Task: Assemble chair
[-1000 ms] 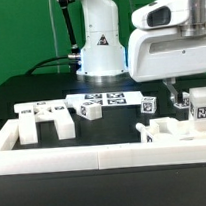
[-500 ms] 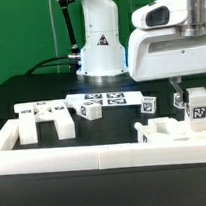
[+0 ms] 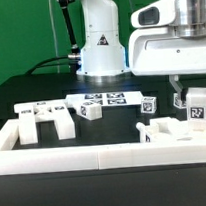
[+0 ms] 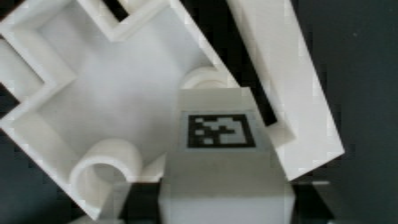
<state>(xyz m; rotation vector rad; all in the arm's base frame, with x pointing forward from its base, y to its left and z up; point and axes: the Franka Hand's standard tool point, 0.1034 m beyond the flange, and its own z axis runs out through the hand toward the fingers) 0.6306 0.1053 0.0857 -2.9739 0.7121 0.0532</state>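
Chair post [image 3: 199, 110]: one, clamped between the fingers of the gripper [image 3: 195, 100], over slab
Slab [image 3: 172, 132]: one, beside rail [image 3: 95, 158], exterior view's right
Cubes [image 3: 89, 109]: two, near marker board [image 3: 111, 96]
Big piece [image 3: 44, 122]: one, exterior view's left

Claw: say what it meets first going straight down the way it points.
Probably the white chair part below: the claw grips a tagged block, which would touch it first. Depth is unclear.
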